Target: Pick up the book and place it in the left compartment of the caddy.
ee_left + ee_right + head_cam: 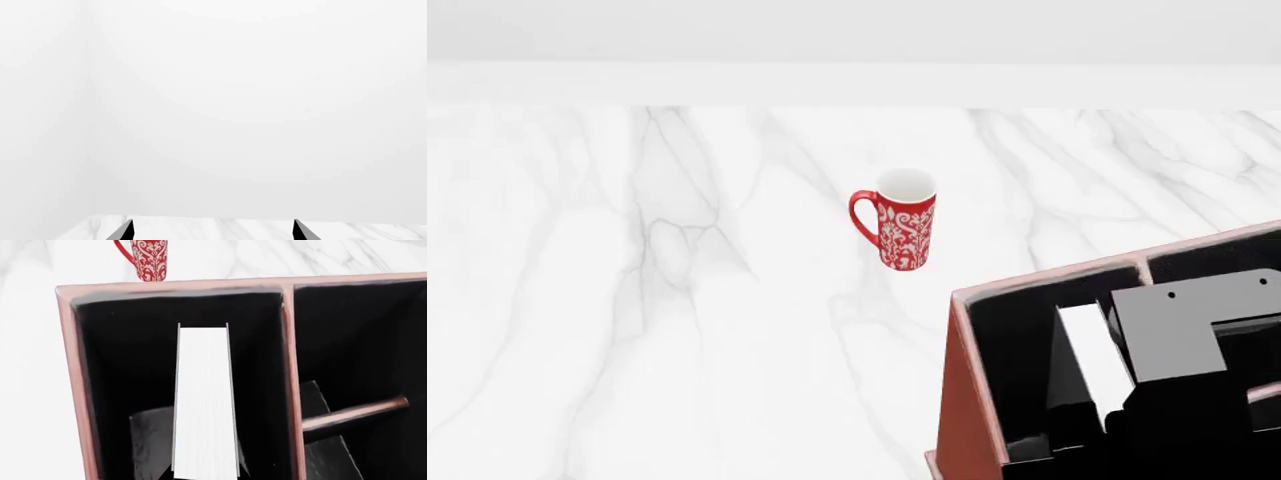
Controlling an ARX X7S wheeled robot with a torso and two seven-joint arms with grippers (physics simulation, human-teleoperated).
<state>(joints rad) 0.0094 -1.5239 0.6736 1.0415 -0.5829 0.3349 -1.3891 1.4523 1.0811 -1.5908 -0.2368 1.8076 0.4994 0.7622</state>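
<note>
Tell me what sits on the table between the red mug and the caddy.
Nothing: in the head view, only bare marble tabletop separates the red mug from the caddy. The book already stands inside the caddy.

The box (pixel 961 400) runs off the right side and the bottom of the head picture, so only its far left corner shows. The right arm (pixel 1174 335) sits in front of it and hides much of the inside. The book (pixel 1090 350) shows there only as a white strip of pages; its black covers cannot be told from the dark lining.

In the right wrist picture the book (pixel 203 400) is cut off at the edge, and only the dark tips of the right pincer show. The mug (pixel 150 257) loses its rim there.

In the left wrist picture only two dark tips of the left pincer (pixel 212 231) peek in, and just a thin strip of worktop (pixel 220 227).
</note>
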